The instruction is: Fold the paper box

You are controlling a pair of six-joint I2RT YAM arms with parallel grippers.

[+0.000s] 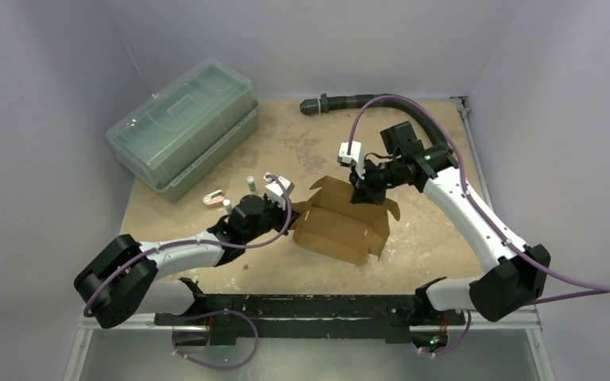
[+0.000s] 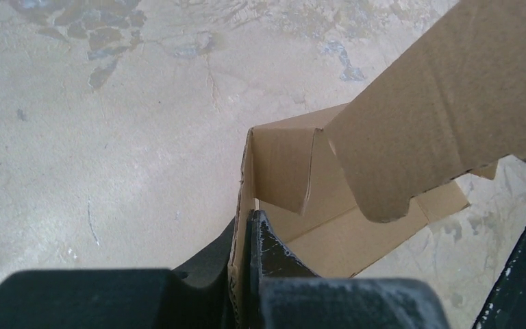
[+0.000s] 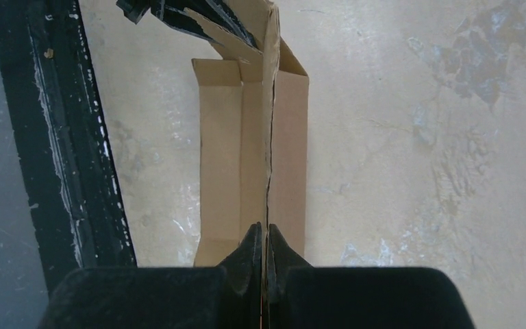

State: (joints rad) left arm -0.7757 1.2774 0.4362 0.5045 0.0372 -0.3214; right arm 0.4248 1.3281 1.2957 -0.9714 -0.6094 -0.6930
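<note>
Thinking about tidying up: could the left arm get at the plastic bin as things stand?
Probably not yet: the left gripper is shut on the paper box; once released, only small items lie toward the plastic bin.

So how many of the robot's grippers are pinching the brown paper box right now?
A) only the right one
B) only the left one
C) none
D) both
D: the left gripper is shut on an edge of the paper box wall, and the right gripper is shut on a thin upright cardboard panel of it.
</note>
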